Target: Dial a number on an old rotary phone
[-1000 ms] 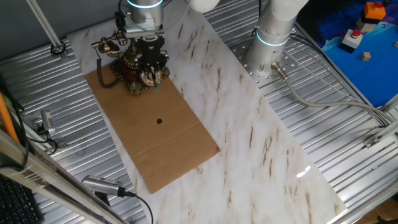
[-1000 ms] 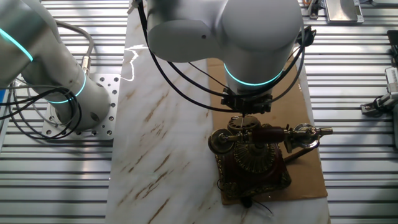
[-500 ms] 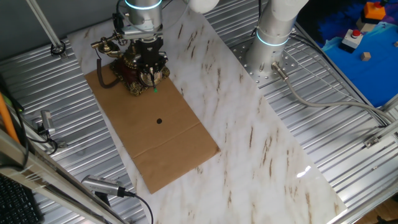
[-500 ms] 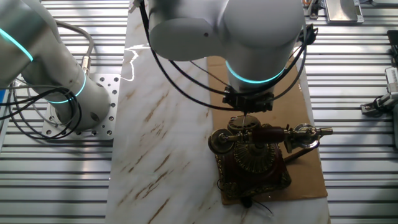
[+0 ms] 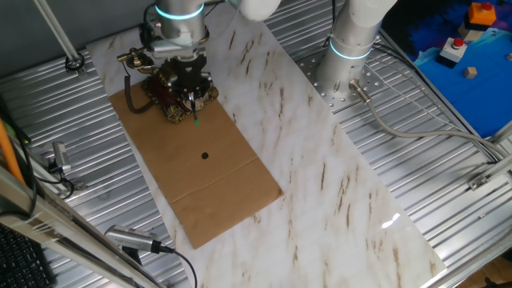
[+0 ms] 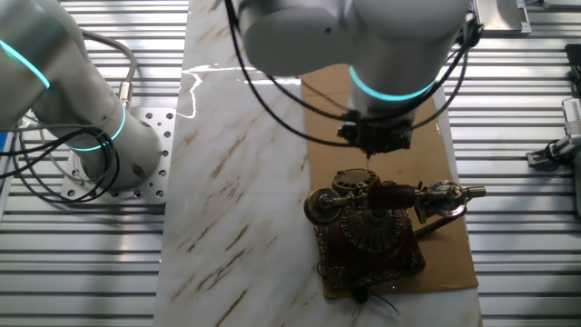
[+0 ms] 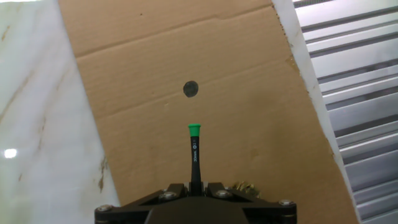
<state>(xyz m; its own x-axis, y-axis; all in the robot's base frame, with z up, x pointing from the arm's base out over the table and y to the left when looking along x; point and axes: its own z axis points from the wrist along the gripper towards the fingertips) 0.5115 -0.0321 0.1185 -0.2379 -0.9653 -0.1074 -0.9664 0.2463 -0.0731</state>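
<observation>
The old rotary phone [image 5: 166, 94] stands at the far end of a brown cardboard sheet [image 5: 216, 180]. It is dark red-brown with gold trim, and its handset lies across the top. From the other side the phone [image 6: 368, 232] shows its dial facing my gripper [image 6: 370, 145]. My gripper [image 5: 192, 86] is shut on a thin black stick [image 7: 195, 158] with a green tip. In the hand view the gripper [image 7: 195, 185] looks down at bare cardboard, with the stick's tip short of a black dot [image 7: 191, 89]. Only a gold sliver of the phone [image 7: 245, 185] shows there.
The cardboard [image 6: 427, 136] lies on a white marble-pattern board [image 5: 320, 160], with ribbed metal table on both sides. A second white arm's base [image 5: 352, 40] stands at the board's far side. Cables and clamps sit along the metal edges.
My gripper has drawn back from the phone's dial. The stick's tip now hangs over the cardboard in front of the phone. The phone has not moved.
</observation>
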